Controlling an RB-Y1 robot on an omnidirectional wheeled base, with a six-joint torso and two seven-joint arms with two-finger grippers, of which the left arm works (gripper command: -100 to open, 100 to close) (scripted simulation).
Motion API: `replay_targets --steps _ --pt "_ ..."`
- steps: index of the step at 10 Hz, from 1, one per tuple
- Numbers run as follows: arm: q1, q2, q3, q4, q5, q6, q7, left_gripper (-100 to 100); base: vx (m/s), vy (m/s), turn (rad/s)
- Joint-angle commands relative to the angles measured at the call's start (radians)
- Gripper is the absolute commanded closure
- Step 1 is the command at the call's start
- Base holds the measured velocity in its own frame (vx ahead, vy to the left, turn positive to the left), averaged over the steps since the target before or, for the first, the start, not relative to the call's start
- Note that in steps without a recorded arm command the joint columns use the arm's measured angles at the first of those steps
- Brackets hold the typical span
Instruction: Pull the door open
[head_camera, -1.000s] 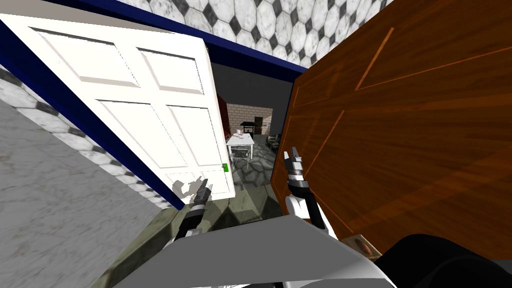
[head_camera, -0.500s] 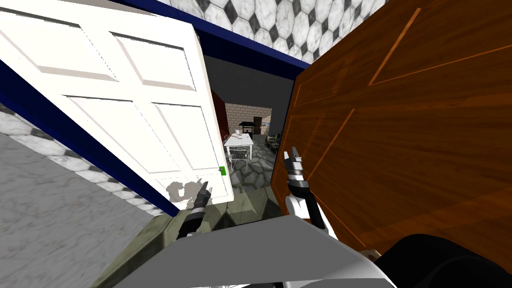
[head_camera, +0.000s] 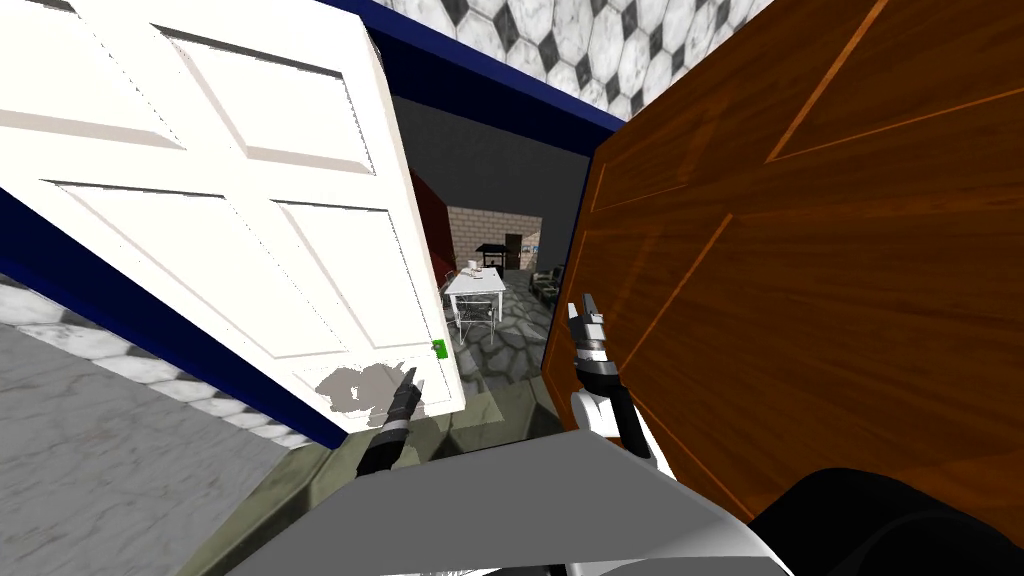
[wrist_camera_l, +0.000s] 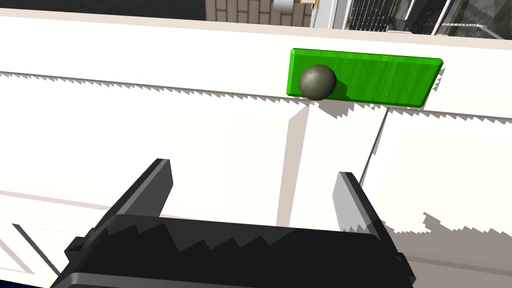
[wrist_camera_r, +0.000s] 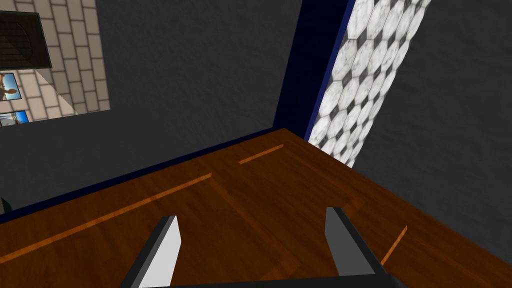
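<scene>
A white panelled door (head_camera: 250, 200) stands ajar on the left, swung toward me, with a green plate (head_camera: 439, 348) near its free edge. In the left wrist view that green plate (wrist_camera_l: 380, 80) carries a round grey knob (wrist_camera_l: 317, 82). My left gripper (wrist_camera_l: 252, 187) is open, a short way from the door face (wrist_camera_l: 150, 130) and short of the knob, nothing between its fingers. In the head view the left gripper (head_camera: 408, 383) sits low by the door's bottom corner. My right gripper (head_camera: 585, 312) is open beside a brown wooden door (head_camera: 800, 280).
The brown wooden door (wrist_camera_r: 225, 210) stands close on my right. Between the two doors a gap opens onto a room with a white table (head_camera: 478, 284), chairs and a brick wall. A dark blue door frame (head_camera: 150, 330) and tiled wall lie left.
I have moved closer to the white door, its free edge shifting left and the gap widening. My left gripper has stayed low by the door's bottom corner. The right arm has not moved.
</scene>
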Motion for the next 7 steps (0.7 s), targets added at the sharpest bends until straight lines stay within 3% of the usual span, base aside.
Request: replay_targets --steps 1,7 --pt "-0.005 0.000 0.001 0.032 -0.001 -0.006 0.001 -100 0.164 0.008 -0.048" --pt "-0.026 0.004 0.004 0.135 -0.001 -0.032 0.006 -100 0.128 0.001 -0.031"
